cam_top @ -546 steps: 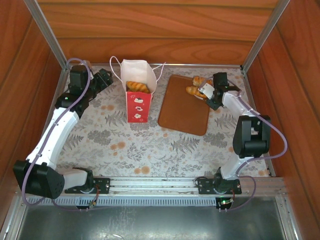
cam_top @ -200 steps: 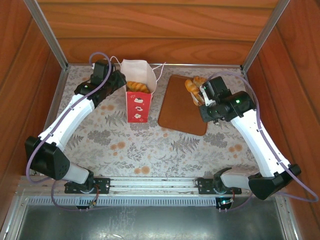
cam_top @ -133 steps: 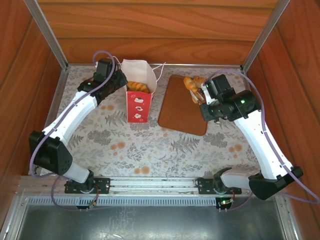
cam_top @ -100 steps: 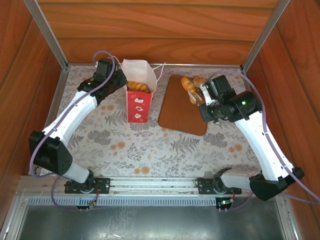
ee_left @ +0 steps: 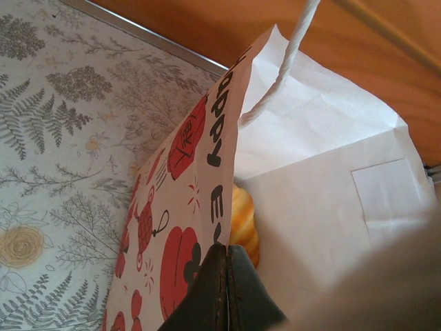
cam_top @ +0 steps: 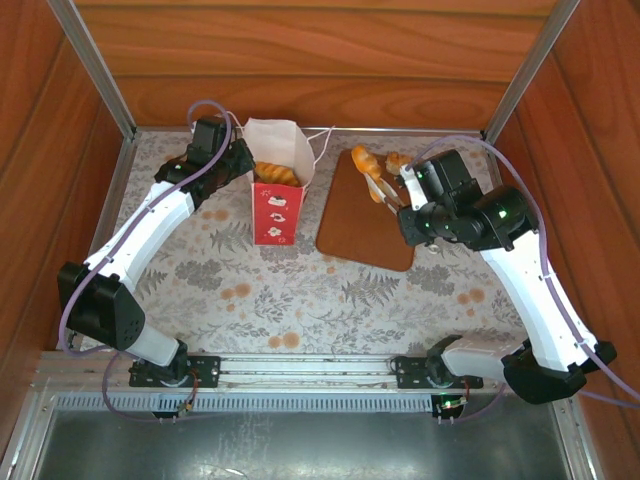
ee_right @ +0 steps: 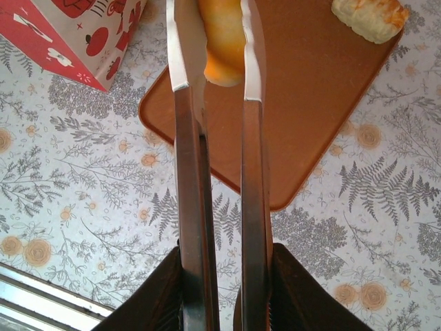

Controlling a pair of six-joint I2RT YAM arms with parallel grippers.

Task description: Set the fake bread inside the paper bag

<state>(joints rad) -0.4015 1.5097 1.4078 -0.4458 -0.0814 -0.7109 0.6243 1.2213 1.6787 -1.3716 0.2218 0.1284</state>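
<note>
Pinching one piece of fake bread [ee_right: 222, 52] between the pale tips [ee_right: 182, 48] of metal tongs held in the right gripper [cam_top: 372, 172], jaws narrowed onto its two flanks, holding it above the brown board [ee_right: 310, 110] and apparently clear of it. Seeing the paper bag [cam_top: 277, 205] well off to that gripper's left, standing upright on the table [cam_top: 250, 290] with its mouth gaping. Noting more golden pastries [cam_top: 275, 173] inside it. Leaving a second pale-crusted piece [ee_right: 368, 17] on the board, off to the right of the tongs' tips. Nipping the bag's rim with the left gripper [ee_left: 224, 276], dark jaws closed flat on the printed paper wall, a ridged roll [ee_left: 242, 221] resting just past the tips inside.

Judging the bread light and smooth-skinned, probably foam or plastic: firm enough not to crush, yet rounded and likely slippery, so liable to squirt or swivel between the tongs' tips. Favouring a hold across the middle of the narrow width rather than at a tapering end. Expecting the bag to be the delicate part, thin and easily tipped or creased, hence needing that steadying pinch while lowering the piece straight into the opening.
</note>
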